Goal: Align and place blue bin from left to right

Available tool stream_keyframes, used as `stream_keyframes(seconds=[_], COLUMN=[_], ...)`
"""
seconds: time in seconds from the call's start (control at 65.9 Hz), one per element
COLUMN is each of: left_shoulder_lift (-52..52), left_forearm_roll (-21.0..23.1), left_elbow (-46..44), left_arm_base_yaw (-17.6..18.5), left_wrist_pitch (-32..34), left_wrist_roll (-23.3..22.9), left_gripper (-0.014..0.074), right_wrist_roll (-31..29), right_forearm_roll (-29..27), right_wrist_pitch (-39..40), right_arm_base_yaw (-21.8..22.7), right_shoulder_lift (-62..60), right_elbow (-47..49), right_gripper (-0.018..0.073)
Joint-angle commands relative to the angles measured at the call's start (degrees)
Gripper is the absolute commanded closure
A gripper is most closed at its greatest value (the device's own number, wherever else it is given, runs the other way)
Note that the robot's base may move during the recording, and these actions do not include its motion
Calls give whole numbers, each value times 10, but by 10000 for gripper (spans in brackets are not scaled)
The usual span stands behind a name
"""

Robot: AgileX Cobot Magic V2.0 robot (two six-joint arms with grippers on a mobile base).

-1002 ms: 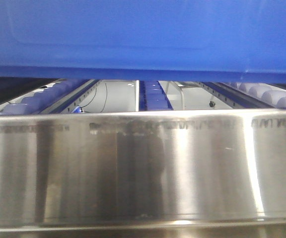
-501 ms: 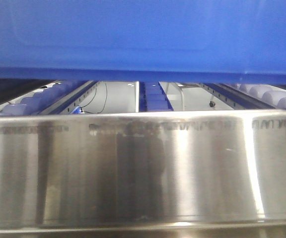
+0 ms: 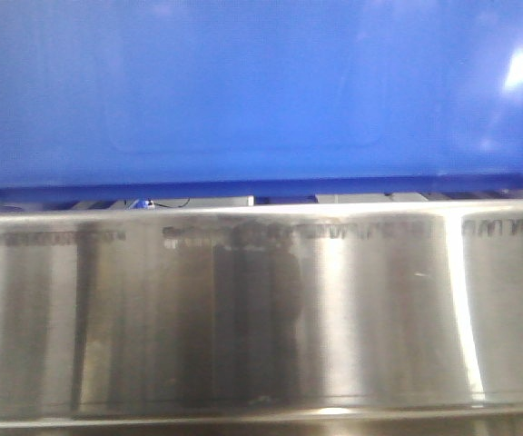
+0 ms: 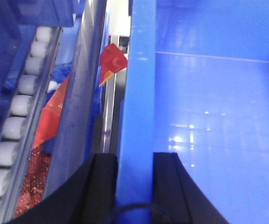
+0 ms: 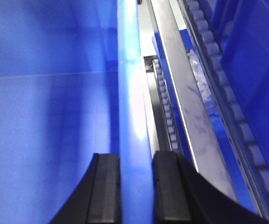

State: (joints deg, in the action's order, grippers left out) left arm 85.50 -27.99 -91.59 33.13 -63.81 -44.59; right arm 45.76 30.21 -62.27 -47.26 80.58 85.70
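Left claw, right claw each clamp blue bin rim; smooth glossy mid-blue walls.

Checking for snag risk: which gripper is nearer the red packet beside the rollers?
Left. The left gripper clamps a wall of the blue bin, right beside the red packet; the right gripper clamps the opposite wall, the whole bin between.

Red packets lie beside white rollers.
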Motion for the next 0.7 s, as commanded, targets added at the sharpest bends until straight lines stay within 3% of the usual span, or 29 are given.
stream_keyframes(seconds=[0.0,0.47,0.501,0.577,0.683], left_shoulder_lift=[2,16,16,16,16], left_forearm_roll=[9,10,10,10,9], left_elbow=[-4,-4,-4,-4,-4], left_arm_base_yaw=[1,1,1,1,1], left_wrist_pitch=[48,49,49,47,46], left_wrist_roll=[-4,-4,-4,-4,-4], left_gripper=[707,707,707,678,526], right_wrist_roll=[6,6,6,6,6], right_forearm_roll=[7,7,7,7,7], right_wrist_pitch=[71,66,64,64,62], right_arm_base_yaw=[5,16,16,16,16], right_shoulder_lift=[4,10,10,10,10], right_elbow=[6,6,6,6,6], right_gripper=[630,615,589,426,207])
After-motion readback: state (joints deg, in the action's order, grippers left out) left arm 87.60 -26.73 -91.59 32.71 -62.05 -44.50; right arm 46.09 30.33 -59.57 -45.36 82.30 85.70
